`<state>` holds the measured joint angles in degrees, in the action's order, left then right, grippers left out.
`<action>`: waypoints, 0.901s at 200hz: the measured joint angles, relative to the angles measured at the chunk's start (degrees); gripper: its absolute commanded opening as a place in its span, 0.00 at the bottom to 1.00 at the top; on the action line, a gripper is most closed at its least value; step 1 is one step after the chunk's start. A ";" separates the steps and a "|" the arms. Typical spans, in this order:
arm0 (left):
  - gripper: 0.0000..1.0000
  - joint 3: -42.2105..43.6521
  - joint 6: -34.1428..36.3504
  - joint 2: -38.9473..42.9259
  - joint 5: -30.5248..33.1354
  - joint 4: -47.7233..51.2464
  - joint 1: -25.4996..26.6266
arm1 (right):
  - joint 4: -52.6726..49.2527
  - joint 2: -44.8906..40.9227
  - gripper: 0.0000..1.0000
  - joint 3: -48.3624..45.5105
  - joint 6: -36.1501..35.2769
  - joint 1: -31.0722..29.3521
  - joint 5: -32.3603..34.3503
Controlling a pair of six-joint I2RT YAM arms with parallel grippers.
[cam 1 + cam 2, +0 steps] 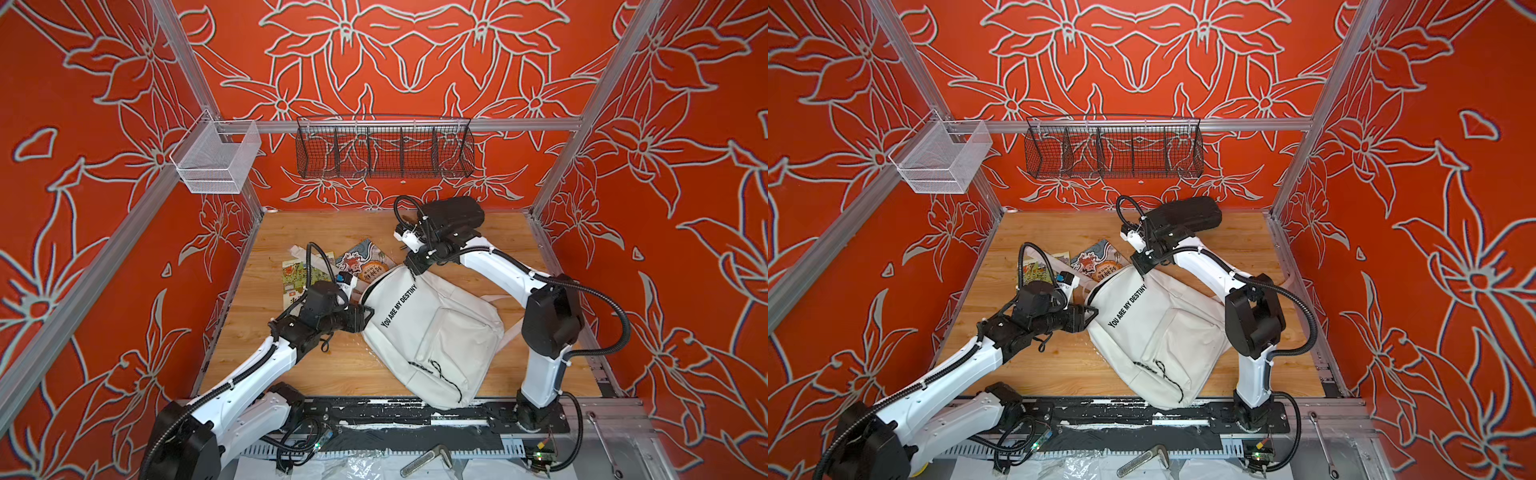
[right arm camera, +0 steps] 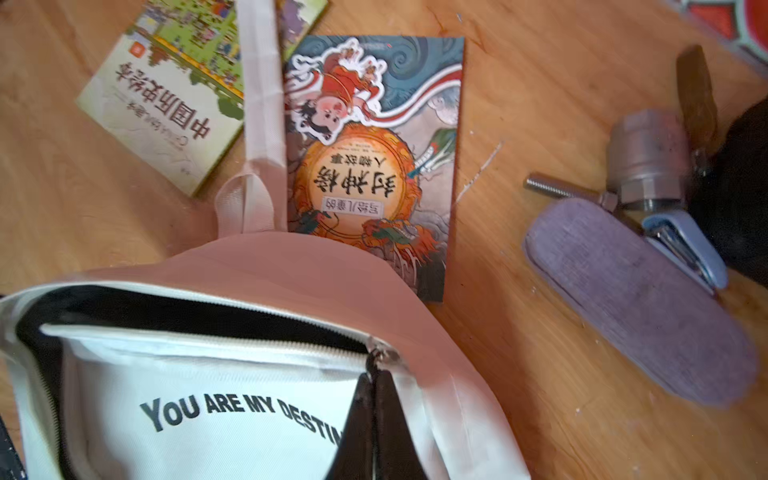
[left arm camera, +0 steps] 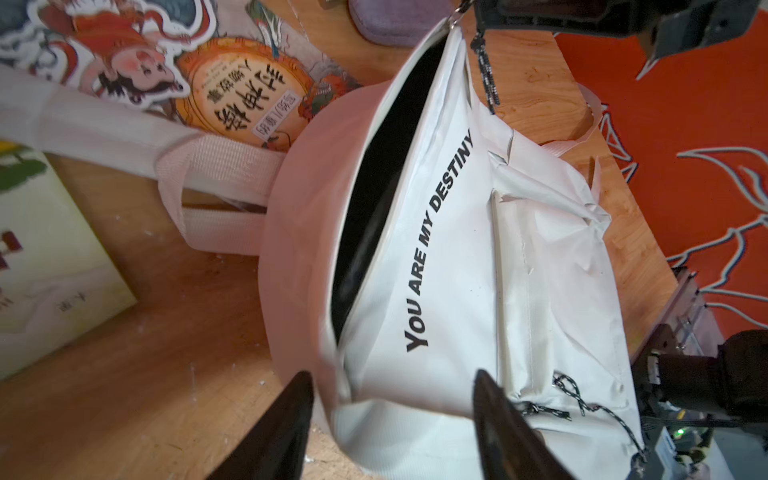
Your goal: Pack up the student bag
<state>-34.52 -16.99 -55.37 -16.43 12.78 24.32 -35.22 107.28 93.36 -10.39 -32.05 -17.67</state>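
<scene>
The white student bag (image 1: 436,332) (image 1: 1163,332) with the "YOU ARE MY DESTINY" print lies on the wooden table. Its main zipper is open over a dark inside (image 3: 374,187) (image 2: 187,307). My left gripper (image 1: 365,311) (image 1: 1091,311) (image 3: 392,374) stands open at the bag's left end, one finger on each side of that corner and no fabric pinched. My right gripper (image 1: 411,270) (image 1: 1142,270) (image 2: 374,376) is shut on the zipper pull (image 2: 376,359) at the far end of the opening.
Two picture books (image 2: 166,91) (image 2: 374,166) lie just beyond the bag, with a white strap (image 2: 262,104) across them. A lavender pouch (image 2: 636,299), a metal valve (image 2: 644,158), a blue stapler (image 2: 685,245) and a black case (image 1: 453,212) sit at the back. Wire baskets (image 1: 384,151) hang on the rear rail.
</scene>
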 measured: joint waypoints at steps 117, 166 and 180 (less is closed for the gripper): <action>0.62 -32.39 20.00 -29.62 -12.87 15.02 -7.30 | 2.99 -1.20 0.00 -0.57 -2.19 -3.30 -4.48; 0.54 -33.38 22.49 -32.57 -17.99 15.74 -7.85 | 3.13 -1.66 0.00 -0.59 -1.20 -3.67 -4.46; 0.40 -33.38 22.36 -33.57 -18.62 15.56 -7.85 | 3.13 -1.66 0.00 -0.44 -1.14 -4.11 -4.46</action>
<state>-67.90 5.37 -88.95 -35.05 28.34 16.47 -32.10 105.62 92.92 -11.53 -36.16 -22.13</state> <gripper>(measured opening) 0.520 0.042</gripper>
